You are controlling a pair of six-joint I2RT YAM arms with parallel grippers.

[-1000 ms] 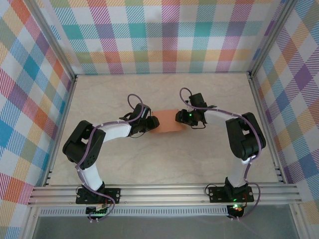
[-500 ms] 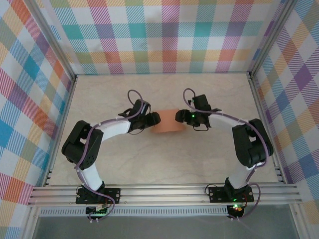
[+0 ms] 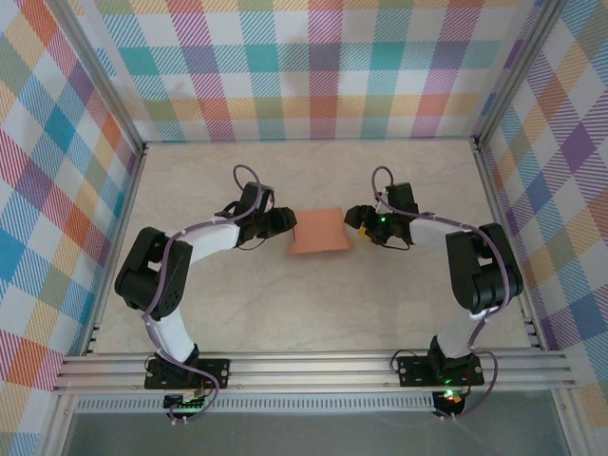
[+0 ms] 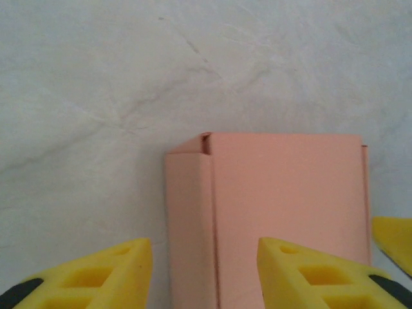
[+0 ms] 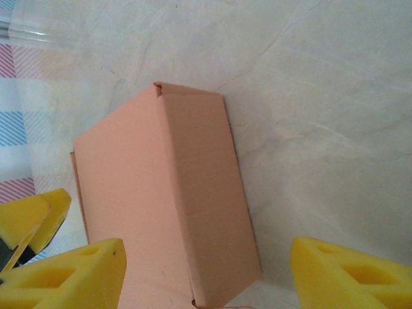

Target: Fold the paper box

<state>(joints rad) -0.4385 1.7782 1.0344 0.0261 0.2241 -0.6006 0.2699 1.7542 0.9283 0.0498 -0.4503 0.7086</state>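
Lying flat near the middle of the table (image 3: 313,313), the paper box (image 3: 319,233) sits between the two grippers as a closed, low rectangular form. Its long axis runs left to right across the table, slightly skewed, so one short end faces each arm. A narrow side panel (image 4: 190,225) runs along one long edge. At one corner a small notch (image 4: 206,136) shows where a flap is not quite flush.

The left gripper (image 3: 283,222) stands just beside the left end with jaws parted to a moderate gap. One yellow finger (image 4: 96,277) is clear of the box edge and the other overlaps its top face; no clamp is evident. The right gripper (image 3: 354,217) faces the right end with jaws wide and both fingers clear of the card.

This opposed placement probably gives each arm access to one end flap. Folding appears nearly complete.
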